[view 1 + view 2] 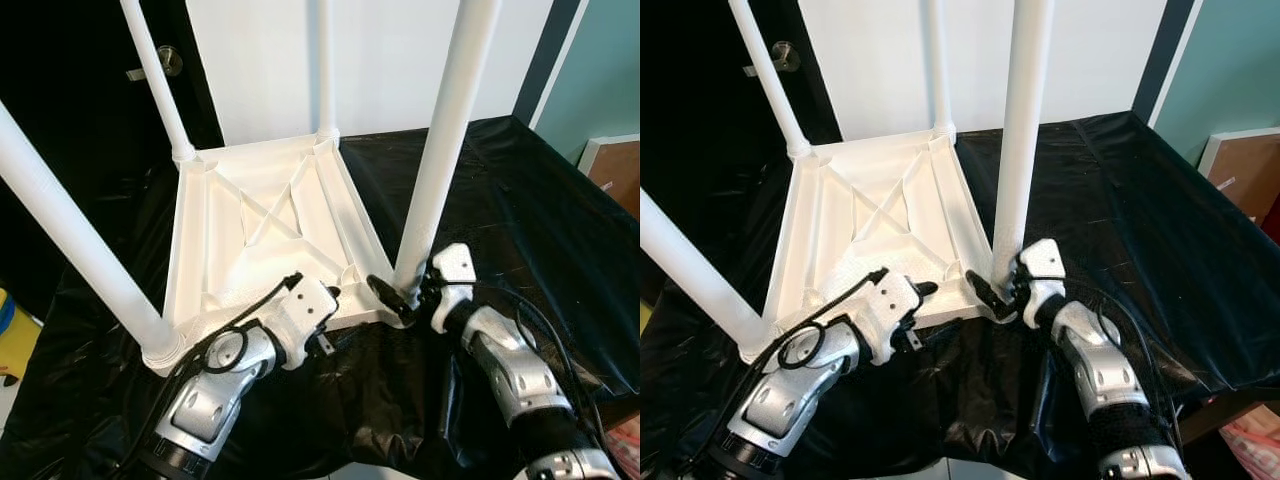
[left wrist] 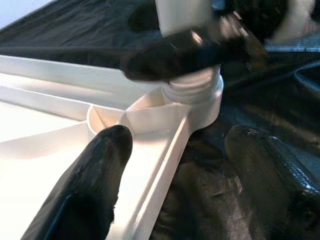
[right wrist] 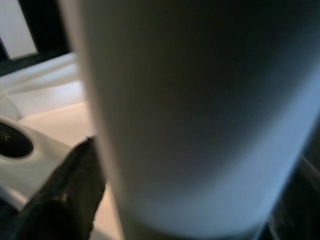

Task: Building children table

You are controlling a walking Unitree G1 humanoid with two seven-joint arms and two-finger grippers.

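Note:
A white children's table (image 1: 260, 215) lies upside down on a black sheet (image 1: 520, 200), its legs pointing up. My right gripper (image 1: 405, 295) is open around the near right leg (image 1: 445, 130) just above its socket. That leg (image 3: 190, 115) looms close in the right wrist view, with one black finger (image 3: 70, 195) beside it. My left gripper (image 1: 330, 318) stands open astride the table's near rim (image 2: 165, 165). One finger (image 2: 95, 185) is inside the frame and the other (image 2: 275, 180) is outside over the sheet. The leg's threaded base (image 2: 192, 90) sits in the corner socket.
Three other legs rise at the near left (image 1: 70, 225), far left (image 1: 158, 80) and far right (image 1: 325, 65). Behind are a dark door with a knob (image 1: 170, 60) and a white wall. A yellow thing (image 1: 15, 340) is low on the left, a brown box (image 1: 620, 170) on the right.

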